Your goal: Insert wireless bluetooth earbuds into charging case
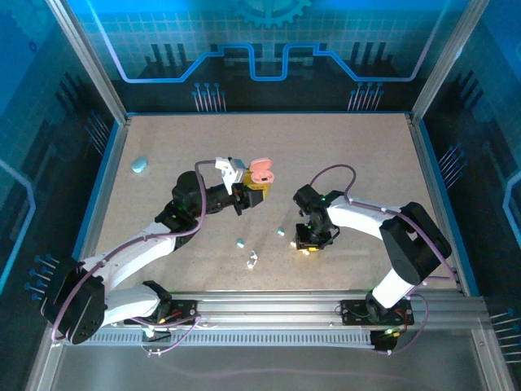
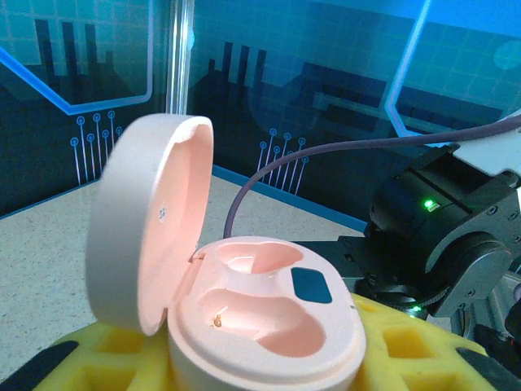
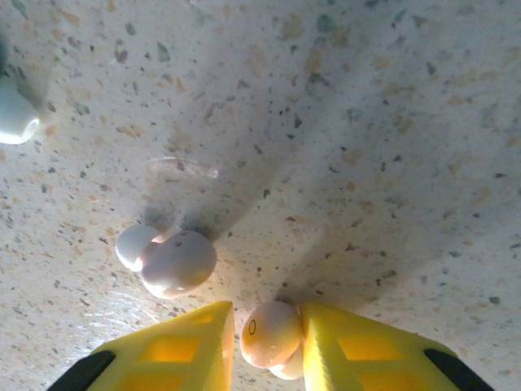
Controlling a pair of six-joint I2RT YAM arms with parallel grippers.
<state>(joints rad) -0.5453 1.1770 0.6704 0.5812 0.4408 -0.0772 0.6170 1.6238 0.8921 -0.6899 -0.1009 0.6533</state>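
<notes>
My left gripper [image 1: 251,192] is shut on an open pink charging case [image 1: 262,171], held above the table's middle. In the left wrist view the case [image 2: 269,318] sits between yellow fingers [image 2: 407,346], its lid [image 2: 151,220] swung up to the left and both wells bare. My right gripper [image 1: 308,246] is down at the table surface. Its yellow fingers [image 3: 175,350] close on a pink earbud [image 3: 271,332] that rests on the table. A second pink earbud [image 3: 171,261] lies just left of it, untouched.
Two light blue earbuds [image 1: 240,242] [image 1: 281,231] and a whitish one [image 1: 251,261] lie between the arms. One pale earbud [image 3: 15,114] shows at the right wrist view's left edge. A light blue case [image 1: 139,165] sits far left. Blue walls [image 1: 104,155] ring the table.
</notes>
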